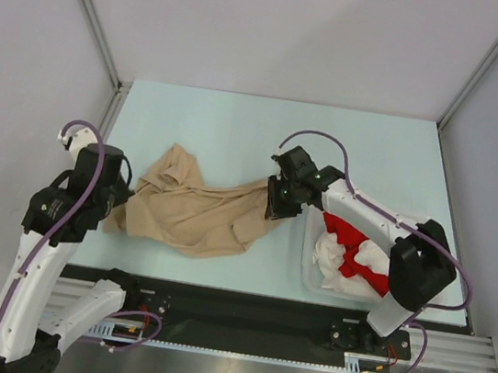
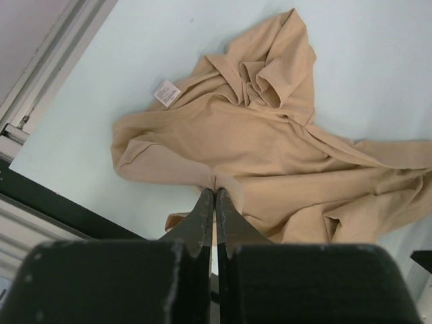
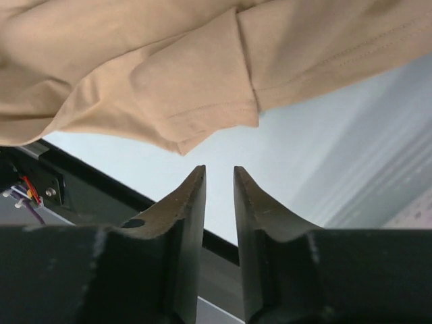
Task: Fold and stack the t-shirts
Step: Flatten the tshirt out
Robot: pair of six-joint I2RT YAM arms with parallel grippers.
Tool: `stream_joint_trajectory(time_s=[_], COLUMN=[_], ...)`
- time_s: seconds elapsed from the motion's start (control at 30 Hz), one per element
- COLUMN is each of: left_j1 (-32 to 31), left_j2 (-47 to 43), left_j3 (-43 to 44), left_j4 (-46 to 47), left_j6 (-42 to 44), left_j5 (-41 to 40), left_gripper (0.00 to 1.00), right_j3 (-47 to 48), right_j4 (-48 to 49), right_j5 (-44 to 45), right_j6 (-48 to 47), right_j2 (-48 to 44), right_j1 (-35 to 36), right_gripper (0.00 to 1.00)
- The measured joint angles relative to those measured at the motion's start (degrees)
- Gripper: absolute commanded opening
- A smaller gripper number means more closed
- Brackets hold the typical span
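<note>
While the beige t-shirt [image 1: 203,217] stretches left-right, its sleeve [image 3: 196,88] lies just past my right hand [image 3: 219,177].
Barely parted, empty; left hand [image 2: 214,194] pressed together.

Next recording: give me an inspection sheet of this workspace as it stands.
surface: pale blue tabletop, flat, mostly bare.
job's things: beige-tan cloth t-shirt crumpled, unfolded; bright red cloth t-shirt and white cloth t-shirt bunched in the basket.
clutter: white plastic basket, right near edge.
grippers: left gripper shut on the beige shirt's edge; right gripper open, empty, just short of the cloth.
cables: purple cables looped along both arms.
surroundings: grey walls, aluminium frame posts.
</note>
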Motion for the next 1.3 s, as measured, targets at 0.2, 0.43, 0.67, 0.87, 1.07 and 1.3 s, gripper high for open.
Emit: stream_joint_trajectory(time_s=[0.2,0.43,0.67,0.87,1.07,1.3], left_j1=[0.0,0.0,0.0,0.0,0.0,0.0], left_j2=[1.7,2.2,2.0,2.0,2.0,2.0], left_j3=[0.0,0.0,0.0,0.0,0.0,0.0], left_j4=[0.6,0.9,0.9,0.9,0.9,0.9], left_j6=[0.0,0.0,0.1,0.1,0.1,0.2], left_j5=[1.4,2.2,2.1,2.1,2.1,2.1], left_gripper=[0.00,0.00,0.00,0.00,0.00,0.00], right_j3=[-5.5,-5.9,-5.9,-5.8,-5.8,-5.4], right_j4=[6.4,9.8,11.0,11.1,11.1,10.8], right_j5=[-3.5,-6.9,-7.8,-8.6,-9.2,-9.3], right_j6=[0.6,0.1,-0.2,-0.3,0.4,1.4], right_j2=[5.5,10.4,12.8,13.2,13.2,13.2], right_j1=[-2.0,-3.0,-3.0,-2.8,-1.9,-1.7], right_gripper=[0.38,0.38,0.35,0.30,0.26,0.00])
